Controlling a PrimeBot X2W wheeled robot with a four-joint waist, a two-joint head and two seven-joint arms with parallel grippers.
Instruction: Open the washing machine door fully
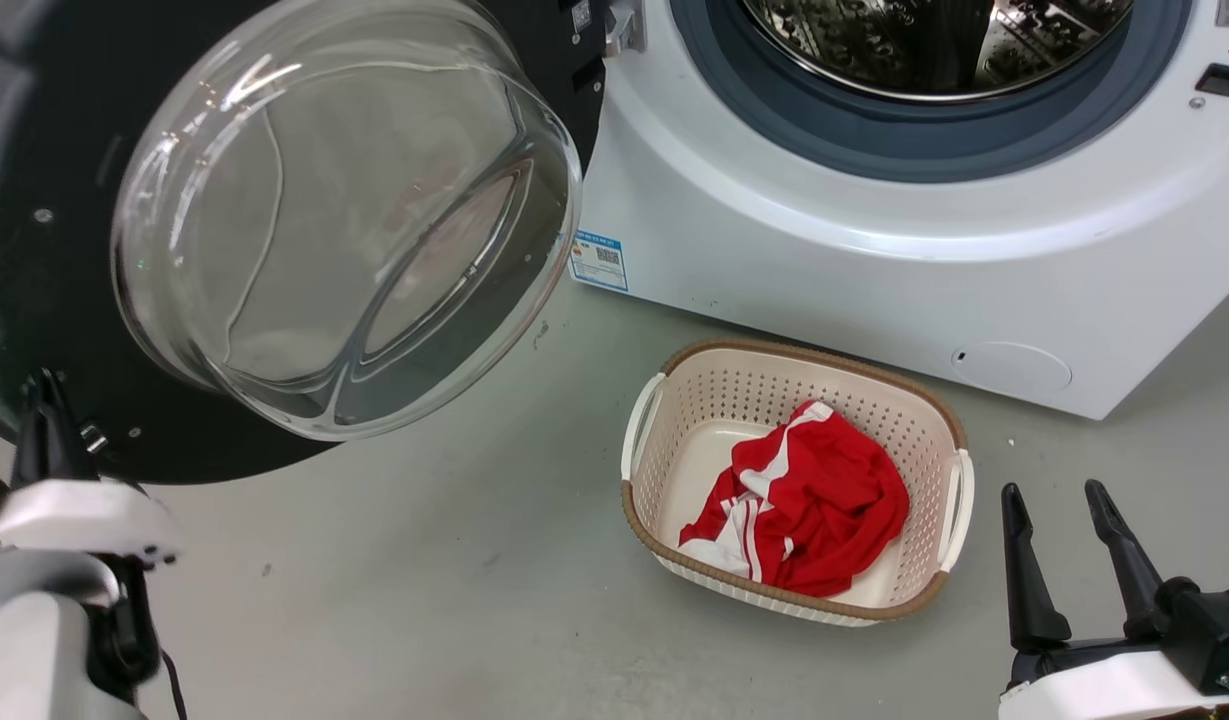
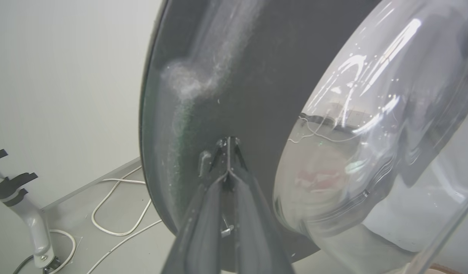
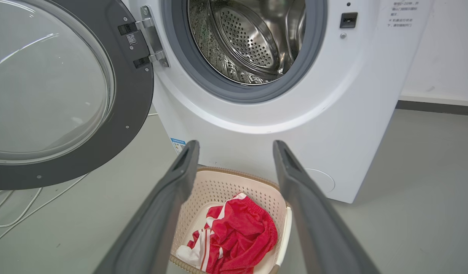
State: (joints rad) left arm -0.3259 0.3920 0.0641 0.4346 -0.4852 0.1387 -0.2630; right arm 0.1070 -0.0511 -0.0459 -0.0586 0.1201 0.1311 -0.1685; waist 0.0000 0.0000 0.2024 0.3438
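Red white-striped garment (image 1: pixel 814 510), cream perforated basket (image 1: pixel 904 420)

The washing machine (image 3: pixel 294 121) stands with its door (image 3: pixel 133 95) swung wide open on the metal hinge (image 3: pixel 152 38), showing the steel drum (image 3: pixel 249 38). Just in front of the machine sits a basket (image 3: pixel 218 186) holding a red and white garment (image 3: pixel 241 232). The right gripper (image 3: pixel 235 144) points at the machine, fingers spread.

The right gripper (image 1: pixel 1052 490) is formed of two long dark fingers (image 3: pixel 161 213), tapered to rounded tips and set in a black block (image 1: pixel 1209 625) over a white housing (image 1: pixel 1104 690) (a teal speck is seen at its edge). The left gripper (image 1: pixel 44 385) is backed by a white shell (image 1: pixel 74 510) dotted with small dark holes, with a black joint (image 1: pixel 124 630) and a thin black cable (image 1: pixel 174 685) below.
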